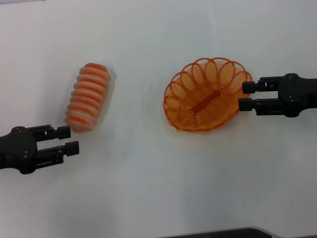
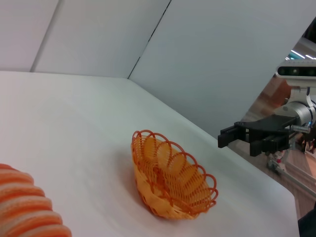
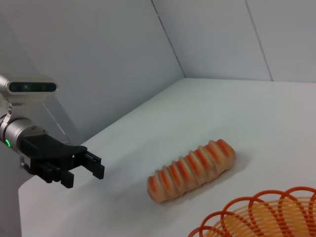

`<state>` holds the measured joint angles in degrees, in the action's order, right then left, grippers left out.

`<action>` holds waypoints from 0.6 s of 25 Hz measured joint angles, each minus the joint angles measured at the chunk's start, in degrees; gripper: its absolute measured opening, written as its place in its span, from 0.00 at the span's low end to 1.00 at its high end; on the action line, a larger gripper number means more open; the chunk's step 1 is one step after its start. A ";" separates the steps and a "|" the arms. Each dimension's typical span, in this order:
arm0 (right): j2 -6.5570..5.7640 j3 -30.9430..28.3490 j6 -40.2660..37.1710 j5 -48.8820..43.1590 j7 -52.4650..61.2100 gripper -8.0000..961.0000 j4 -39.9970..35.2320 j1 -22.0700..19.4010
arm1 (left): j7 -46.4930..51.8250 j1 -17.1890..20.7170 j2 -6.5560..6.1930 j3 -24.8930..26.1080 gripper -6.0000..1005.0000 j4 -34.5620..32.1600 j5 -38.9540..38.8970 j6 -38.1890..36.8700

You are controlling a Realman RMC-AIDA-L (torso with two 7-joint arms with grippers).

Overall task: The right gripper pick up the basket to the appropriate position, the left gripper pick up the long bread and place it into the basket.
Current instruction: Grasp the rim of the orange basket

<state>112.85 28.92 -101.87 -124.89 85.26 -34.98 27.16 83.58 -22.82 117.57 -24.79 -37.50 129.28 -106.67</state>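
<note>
The long bread [image 1: 88, 96], ribbed with orange and cream stripes, lies on the white table at the left. It also shows in the left wrist view [image 2: 24, 207] and the right wrist view [image 3: 192, 170]. The orange wire basket [image 1: 207, 94] stands empty right of centre, and shows in the left wrist view [image 2: 170, 177] and the right wrist view [image 3: 261, 217]. My left gripper [image 1: 69, 140] is open and empty, just in front of the bread's near end. My right gripper [image 1: 244, 96] is open at the basket's right rim; I cannot tell whether it touches. Each gripper shows in the other arm's wrist view: right [image 2: 226, 138], left [image 3: 91, 165].
The white table [image 1: 148, 173] stretches between bread and basket. A dark edge [image 1: 223, 233] runs along the front. Grey walls stand behind the table in both wrist views.
</note>
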 joint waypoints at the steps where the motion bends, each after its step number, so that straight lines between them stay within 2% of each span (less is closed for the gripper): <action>1: 0.00 0.00 0.00 0.00 0.03 0.70 0.00 -0.01 | 0.00 -0.03 0.01 0.00 0.60 0.00 0.00 0.02; 10: -0.12 -0.73 0.16 0.47 1.84 0.68 -0.35 0.78 | 0.00 -0.18 0.03 0.00 0.60 0.08 -0.13 0.07; 15: -1.39 -2.39 3.49 2.01 10.18 0.66 -0.59 3.71 | 0.00 -0.21 0.04 0.00 0.60 0.16 -0.19 0.31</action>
<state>111.46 26.52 -98.37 -122.88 95.44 -35.57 30.87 83.58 -23.03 117.61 -24.79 -37.34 129.09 -106.36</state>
